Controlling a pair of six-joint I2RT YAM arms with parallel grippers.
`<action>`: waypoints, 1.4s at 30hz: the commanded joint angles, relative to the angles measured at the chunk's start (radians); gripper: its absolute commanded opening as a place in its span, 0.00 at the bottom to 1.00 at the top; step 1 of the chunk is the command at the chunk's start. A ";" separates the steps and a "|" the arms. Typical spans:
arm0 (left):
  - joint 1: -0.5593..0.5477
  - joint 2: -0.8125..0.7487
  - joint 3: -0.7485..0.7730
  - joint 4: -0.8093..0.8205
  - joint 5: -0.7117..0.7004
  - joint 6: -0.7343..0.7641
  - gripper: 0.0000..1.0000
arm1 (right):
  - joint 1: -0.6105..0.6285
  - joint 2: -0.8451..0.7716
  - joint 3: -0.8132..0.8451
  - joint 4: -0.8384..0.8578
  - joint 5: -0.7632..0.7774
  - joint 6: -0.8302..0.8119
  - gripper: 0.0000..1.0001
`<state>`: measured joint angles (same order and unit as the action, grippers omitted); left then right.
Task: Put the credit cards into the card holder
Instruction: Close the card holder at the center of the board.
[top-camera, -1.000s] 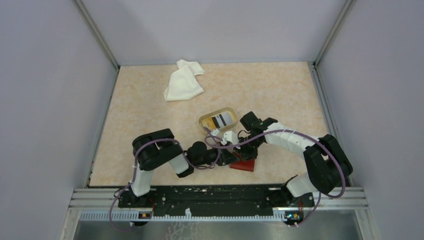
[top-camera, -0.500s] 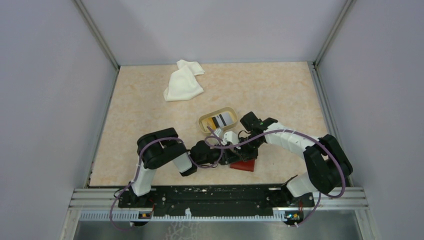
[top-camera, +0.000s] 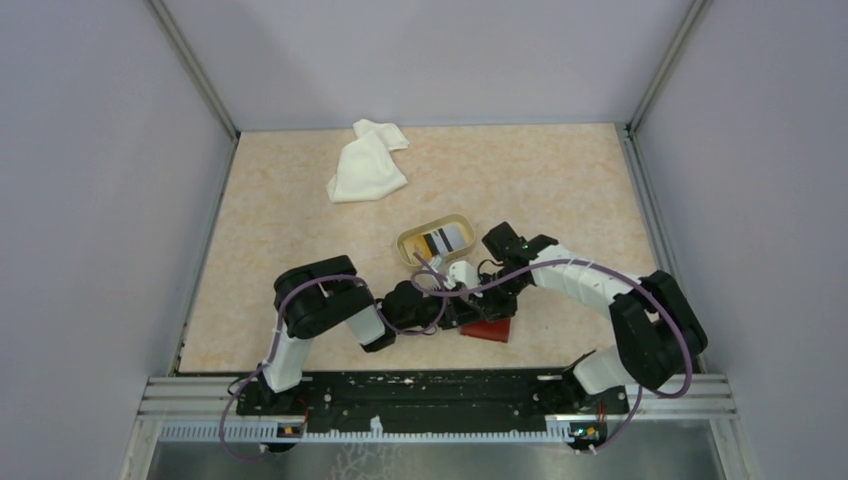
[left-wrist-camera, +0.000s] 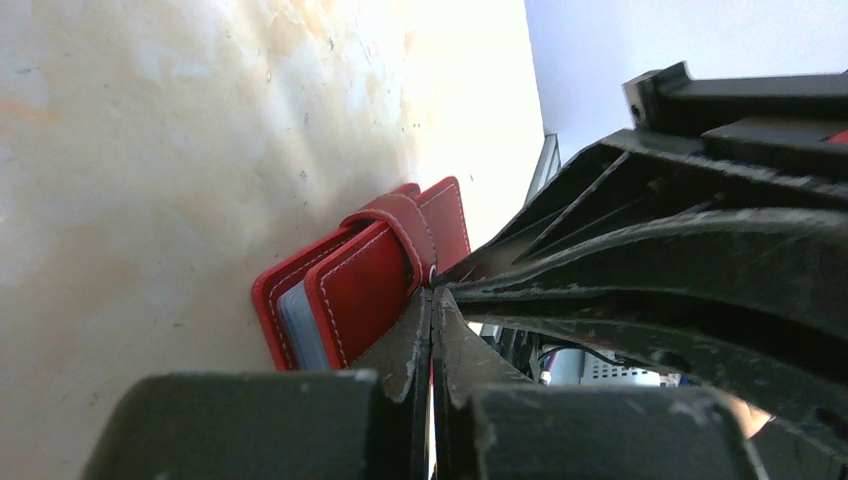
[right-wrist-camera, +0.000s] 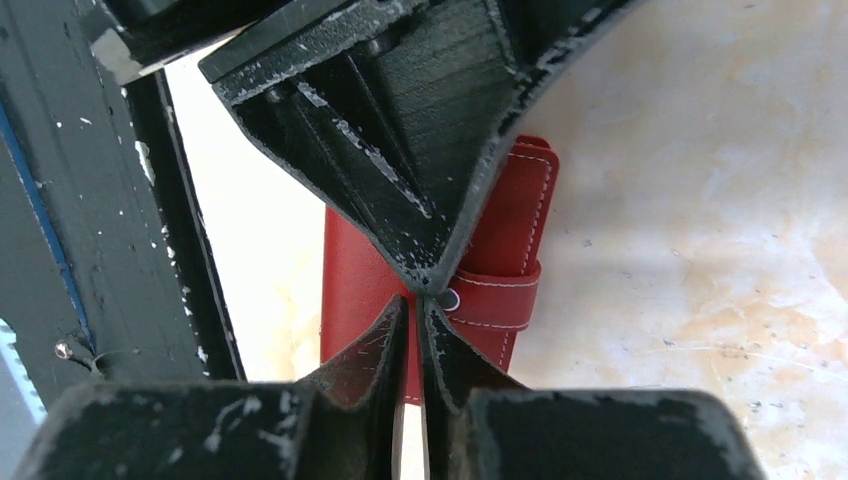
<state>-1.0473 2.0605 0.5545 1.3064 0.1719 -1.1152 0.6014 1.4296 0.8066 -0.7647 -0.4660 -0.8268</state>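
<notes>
Basically only my left pincer (left-wrist-camera: 432, 300) had crept right; it and the right pincer (right-wrist-camera: 415, 305) sat closed, tips meeting at the snap (right-wrist-camera: 448, 299) of the wallet (right-wrist-camera: 505, 215) just under them, unopened I'd say. Beyond them the cards (top-camera: 445, 239) lay in the dish (top-camera: 402, 244).

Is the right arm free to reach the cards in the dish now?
Probably yes: the cards lie uncovered in the dish, though the right gripper is shut against the card holder.
</notes>
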 joint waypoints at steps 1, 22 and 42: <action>0.000 0.023 -0.034 -0.063 -0.052 -0.003 0.00 | -0.047 -0.082 0.037 0.018 -0.093 -0.024 0.12; 0.000 0.024 -0.051 -0.047 -0.042 0.008 0.00 | -0.046 -0.160 -0.082 0.094 -0.112 -0.255 0.18; -0.001 0.010 -0.041 -0.023 -0.025 -0.002 0.00 | 0.039 -0.157 -0.127 0.157 0.007 -0.226 0.44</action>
<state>-1.0473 2.0605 0.5236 1.3308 0.1486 -1.1336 0.6056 1.2644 0.6804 -0.6434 -0.4870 -1.0546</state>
